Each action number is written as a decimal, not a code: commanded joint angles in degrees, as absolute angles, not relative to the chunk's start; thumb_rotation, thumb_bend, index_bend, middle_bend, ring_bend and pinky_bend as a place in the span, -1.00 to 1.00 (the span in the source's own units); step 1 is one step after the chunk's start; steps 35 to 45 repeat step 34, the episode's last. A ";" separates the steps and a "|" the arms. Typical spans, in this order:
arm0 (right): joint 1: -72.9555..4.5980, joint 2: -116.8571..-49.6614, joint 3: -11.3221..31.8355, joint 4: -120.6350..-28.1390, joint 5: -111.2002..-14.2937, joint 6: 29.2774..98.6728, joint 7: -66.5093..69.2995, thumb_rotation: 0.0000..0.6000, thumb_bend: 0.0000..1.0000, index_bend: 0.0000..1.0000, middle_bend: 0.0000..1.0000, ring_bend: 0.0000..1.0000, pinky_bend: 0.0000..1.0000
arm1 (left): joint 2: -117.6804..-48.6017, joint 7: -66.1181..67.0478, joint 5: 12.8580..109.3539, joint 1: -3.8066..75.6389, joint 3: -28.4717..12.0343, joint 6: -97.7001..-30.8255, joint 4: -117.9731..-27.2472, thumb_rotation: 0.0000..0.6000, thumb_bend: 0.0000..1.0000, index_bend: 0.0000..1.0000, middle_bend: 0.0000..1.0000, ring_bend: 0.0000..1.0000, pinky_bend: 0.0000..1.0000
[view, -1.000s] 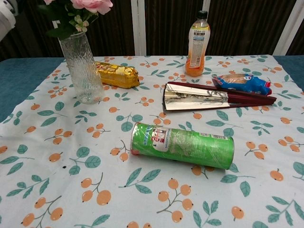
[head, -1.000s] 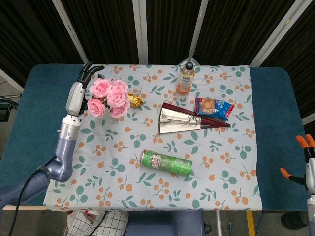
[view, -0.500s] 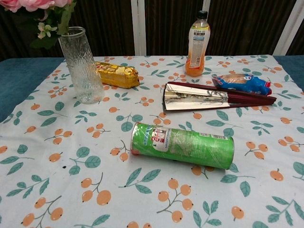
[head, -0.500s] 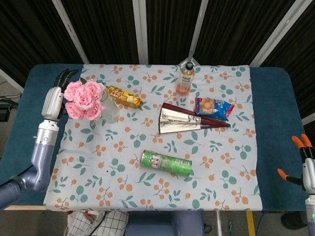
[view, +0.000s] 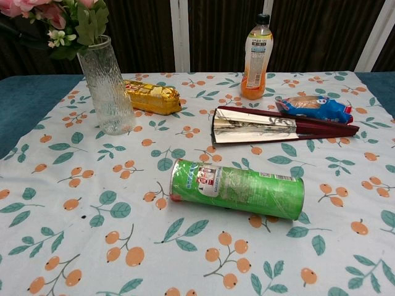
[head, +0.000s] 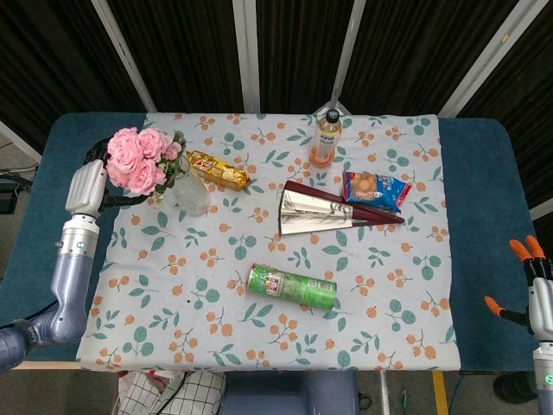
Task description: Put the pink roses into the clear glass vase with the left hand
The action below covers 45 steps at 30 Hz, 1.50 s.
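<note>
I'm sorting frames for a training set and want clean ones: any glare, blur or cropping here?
Head view: sharp and evenly lit, soft shadows only. Chest view: glare on the foil-lined box and the green can; the pink roses are cut off by the top edge, above the glass vase.

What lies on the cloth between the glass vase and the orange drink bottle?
A gold-wrapped snack bar lies there, just right of the glass vase, with bare cloth between it and the orange drink bottle. The chest view shows it best.

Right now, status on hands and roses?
Left hand open around pink roses, not holding them; roses in vase, leaning left. Right hand open, idle. Nothing blocking.
</note>
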State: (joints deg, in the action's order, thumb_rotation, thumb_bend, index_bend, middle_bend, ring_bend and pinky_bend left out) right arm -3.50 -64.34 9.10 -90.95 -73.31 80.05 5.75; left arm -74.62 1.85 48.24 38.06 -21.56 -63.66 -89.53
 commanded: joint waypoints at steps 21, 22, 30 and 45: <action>-3.57 -63.66 8.07 -90.96 -77.43 81.62 5.44 1.00 -0.68 -0.67 -1.00 -1.00 -0.98 | -73.46 9.27 69.61 15.23 -0.83 -95.05 -98.09 1.00 -0.69 -0.68 -0.71 -1.00 -0.93; -3.66 -63.49 7.82 -90.74 -78.25 81.73 5.41 1.00 -0.68 -0.67 -1.00 -1.00 -0.98 | -74.35 8.40 70.21 14.54 -0.25 -95.23 -96.84 1.00 -0.69 -0.68 -0.71 -1.00 -0.93; -4.27 -62.05 6.04 -90.55 -83.92 82.72 4.57 1.00 -0.69 -0.67 -1.00 -1.00 -0.98 | -74.86 5.33 74.94 13.01 0.73 -95.21 -94.98 1.00 -0.68 -0.75 -0.77 -1.00 -0.93; -4.59 -61.54 5.25 -91.43 -84.90 82.05 3.12 1.00 -0.69 -0.70 -1.00 -1.00 -0.98 | -74.26 3.86 76.44 12.23 0.50 -95.67 -94.96 1.00 -0.67 -0.76 -0.77 -1.00 -0.93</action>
